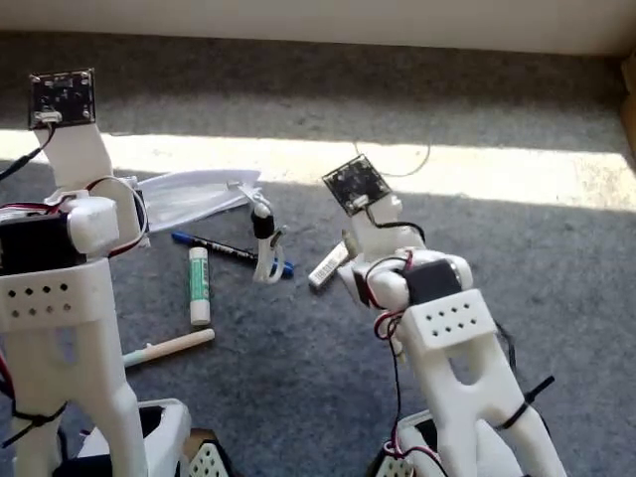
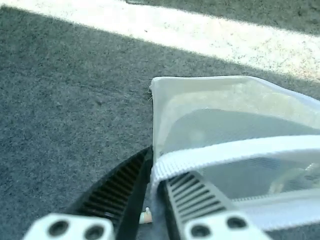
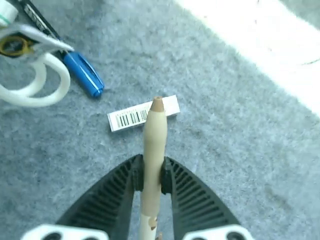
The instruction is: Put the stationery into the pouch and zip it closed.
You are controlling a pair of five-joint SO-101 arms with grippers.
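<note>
Two holds: left gripper [image 2: 156, 167] clamps zip edge of translucent white mesh pouch [image 2: 225, 115]; right gripper [image 3: 150, 172] pinches slim beige pencil [image 3: 155, 125].

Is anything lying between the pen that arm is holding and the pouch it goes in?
Yes. Scissors, a blue pen and an eraser lie on the carpet between the right gripper with its beige pen and the pouch. Carried high, the pen probably clears them.

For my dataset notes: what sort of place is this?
Probably an indoor hobby or lab room: two white plastic robot arms stand on a grey carpet-like surface, a sunlight strip crosses it, and a green-and-white glue stick lies loose.
</note>
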